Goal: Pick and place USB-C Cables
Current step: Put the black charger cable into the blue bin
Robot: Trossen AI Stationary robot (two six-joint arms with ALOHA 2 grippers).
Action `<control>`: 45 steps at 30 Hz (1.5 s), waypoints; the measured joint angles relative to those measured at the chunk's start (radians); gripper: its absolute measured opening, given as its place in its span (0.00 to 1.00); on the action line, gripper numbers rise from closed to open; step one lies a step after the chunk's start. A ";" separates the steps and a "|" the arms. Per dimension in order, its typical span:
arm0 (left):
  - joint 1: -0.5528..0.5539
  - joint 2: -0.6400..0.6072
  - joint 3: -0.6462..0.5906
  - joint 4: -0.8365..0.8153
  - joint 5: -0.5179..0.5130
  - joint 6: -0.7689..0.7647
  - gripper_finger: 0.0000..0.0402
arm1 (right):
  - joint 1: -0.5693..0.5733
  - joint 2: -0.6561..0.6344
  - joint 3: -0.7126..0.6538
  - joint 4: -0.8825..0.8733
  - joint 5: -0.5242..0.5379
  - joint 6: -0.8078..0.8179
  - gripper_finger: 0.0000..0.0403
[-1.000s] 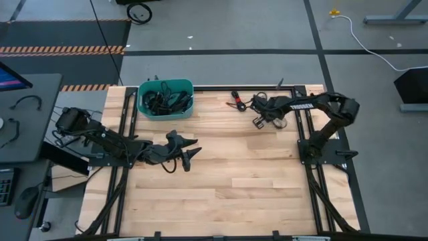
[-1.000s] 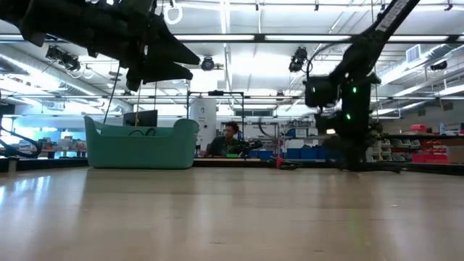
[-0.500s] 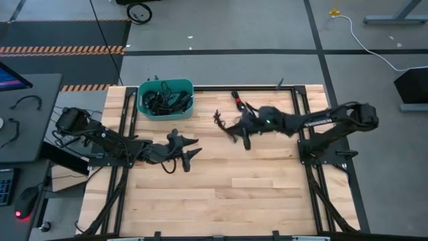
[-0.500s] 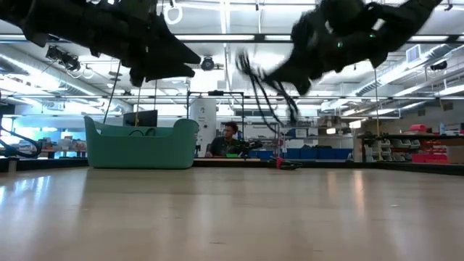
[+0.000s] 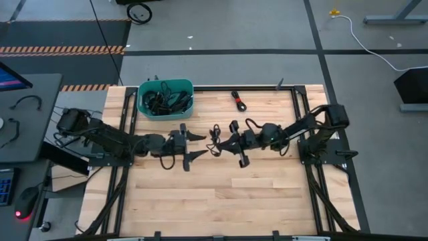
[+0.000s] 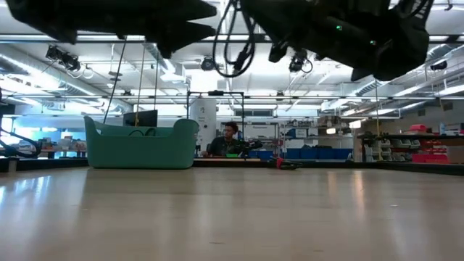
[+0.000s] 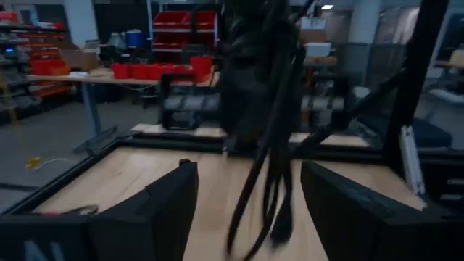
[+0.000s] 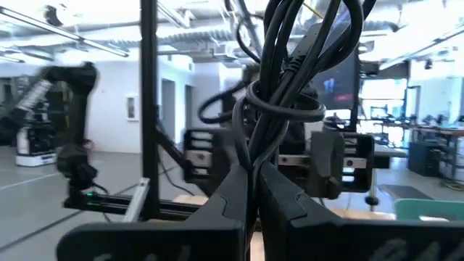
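My right gripper [image 5: 226, 142] hovers over the table's middle, shut on a small bundle of black USB-C cable [image 5: 215, 132], which shows close up in the right wrist view [image 8: 290, 72]. My left gripper [image 5: 200, 144] faces it from the left, open. In the left wrist view its fingers [image 7: 159, 210] stand just short of the hanging cable [image 7: 268, 145] without touching it. A teal bin [image 5: 142, 107] at the far left holds several more black cables [image 5: 164, 99]. One cable with a red tie [image 5: 238, 100] lies flat on the table near the far edge. My right gripper pinches the cable bundle between its two fingers at one end of the coil [image 8: 254, 156]. The fingers reach about level from the table's right. The bundle is lifted clear of the table, and a loop of it [image 6: 232, 43] hangs below the fingers.
A black frame rail [image 5: 234, 88] runs along the table's far edge, and arm mounts stand at both sides. Bare wood [image 5: 221, 194] stretches across the near half. A person [image 6: 230, 138] sits in the room beyond the far edge.
My right gripper, shut on the cable bundle, has lifted it off the table near the far right and swung it toward the middle, up to my left gripper. My left gripper has risen a little, opening wider. The bundle now hangs just beyond the left fingertips.
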 joint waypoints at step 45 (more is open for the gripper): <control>0.705 -0.200 0.275 -1.241 0.039 -0.409 0.05 | -0.050 -0.269 -0.100 -0.428 0.215 -0.045 0.38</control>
